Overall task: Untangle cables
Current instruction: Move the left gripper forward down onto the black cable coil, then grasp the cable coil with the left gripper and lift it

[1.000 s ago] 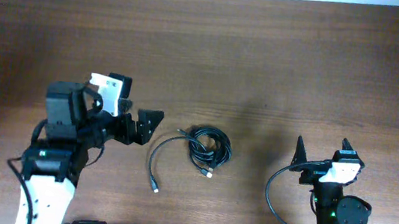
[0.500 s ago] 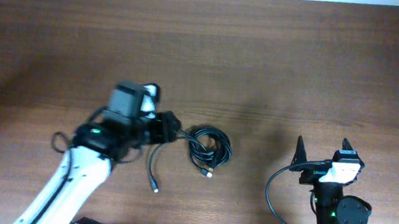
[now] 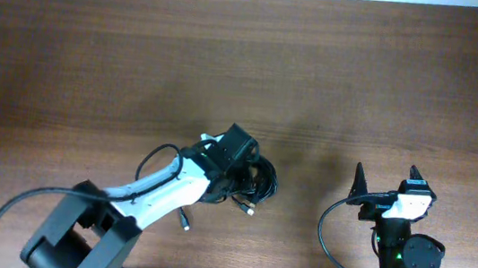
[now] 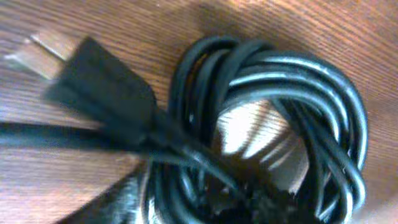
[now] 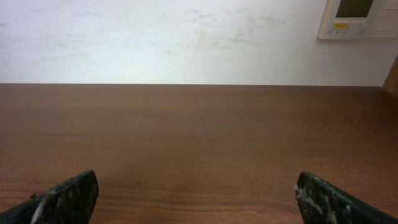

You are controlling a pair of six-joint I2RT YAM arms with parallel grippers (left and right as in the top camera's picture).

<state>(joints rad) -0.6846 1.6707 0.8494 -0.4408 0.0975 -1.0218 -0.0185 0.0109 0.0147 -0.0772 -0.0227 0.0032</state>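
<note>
L hand [image 3: 239, 161] sits right on top of the cables [image 3: 263, 180], a black bunch just below mid-frame on the brown counter [image 3: 94, 63]. It's about half open, can't tell if it's moving. L wrist view: cables [image 4: 298, 81] loop at the right, black plug [image 4: 99, 87] upper left. R hand [image 3: 386, 178], btm right, is wide open w/ nothing in it.

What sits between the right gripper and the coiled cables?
Only bare wooden table, as the overhead view shows: nothing lies between the right gripper and the coiled cables.
</note>
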